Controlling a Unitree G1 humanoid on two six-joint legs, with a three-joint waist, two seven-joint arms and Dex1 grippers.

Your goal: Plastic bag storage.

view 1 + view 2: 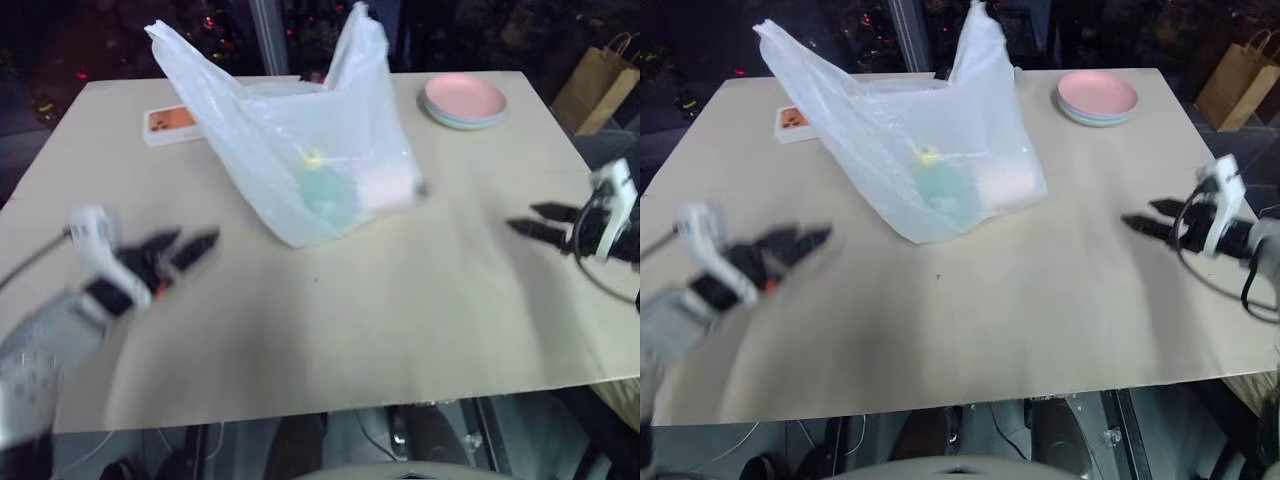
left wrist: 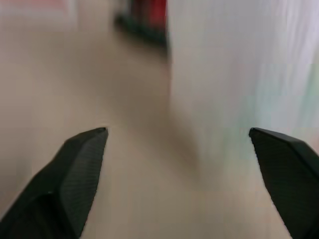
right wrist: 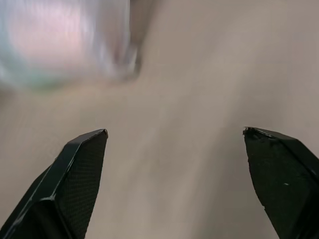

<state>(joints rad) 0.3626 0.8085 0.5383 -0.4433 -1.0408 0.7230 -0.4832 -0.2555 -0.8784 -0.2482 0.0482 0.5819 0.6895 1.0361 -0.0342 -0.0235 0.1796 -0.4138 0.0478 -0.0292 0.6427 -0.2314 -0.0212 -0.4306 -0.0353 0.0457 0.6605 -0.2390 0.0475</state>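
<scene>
The plastic bag (image 1: 300, 150) stands on the table (image 1: 350, 340) at the middle back, translucent white, with its two handle loops sticking up. Through the film I make out a greenish item with a yellow top (image 1: 318, 180) and a pale pink item (image 1: 385, 185). My left gripper (image 1: 195, 240) hovers to the bag's left, open and empty, pointing toward it. In the left wrist view the bag (image 2: 239, 74) lies just ahead of the spread fingers (image 2: 82, 164). My right gripper (image 1: 522, 217) is off to the bag's right, open and empty; its wrist view shows the bag (image 3: 65, 40) further ahead.
A stack of pink and pale plates (image 1: 465, 100) sits at the back right of the table. At the back left lies a white and orange card box (image 1: 170, 123). Beyond the table's right corner stands a brown paper bag (image 1: 600, 85).
</scene>
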